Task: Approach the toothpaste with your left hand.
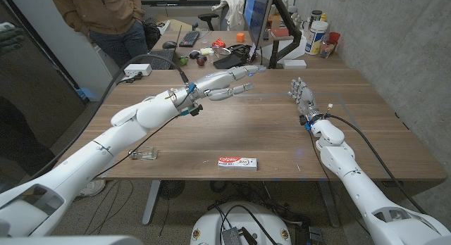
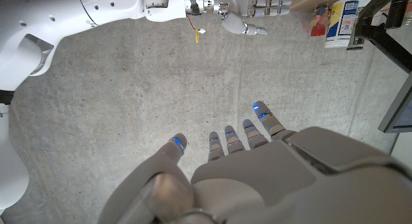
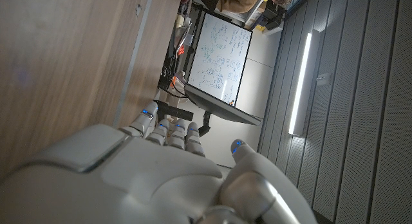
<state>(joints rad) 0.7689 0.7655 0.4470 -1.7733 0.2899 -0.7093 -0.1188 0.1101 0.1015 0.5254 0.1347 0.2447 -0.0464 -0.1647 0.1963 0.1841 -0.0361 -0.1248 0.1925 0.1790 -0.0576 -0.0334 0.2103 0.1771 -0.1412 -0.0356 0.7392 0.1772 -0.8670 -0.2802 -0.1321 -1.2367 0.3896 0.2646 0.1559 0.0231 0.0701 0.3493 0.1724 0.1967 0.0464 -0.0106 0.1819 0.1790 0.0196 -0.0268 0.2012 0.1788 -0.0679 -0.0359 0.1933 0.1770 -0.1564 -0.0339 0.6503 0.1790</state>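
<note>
The toothpaste (image 1: 237, 162) is a flat red and white box lying on the wooden table (image 1: 366, 125) near its front edge. My left hand (image 1: 225, 82) hangs in the air well beyond the box, over the table's far middle, fingers stretched out and holding nothing. The left wrist view shows that hand (image 2: 244, 166) with its fingers (image 2: 226, 139) spread toward a grey wall. My right hand (image 1: 303, 97) stands at the table's right side, fingers straight and empty. It also shows in the left wrist view (image 2: 254, 4) and in its own wrist view (image 3: 161, 172).
A small clear object (image 1: 144, 154) lies near the front left edge. A monitor (image 1: 257, 20), bottles (image 1: 317, 37), a keyboard (image 1: 189, 38) and small fruit-like items (image 1: 201, 56) crowd the far side. A person (image 1: 106, 13) stands behind the table at the left.
</note>
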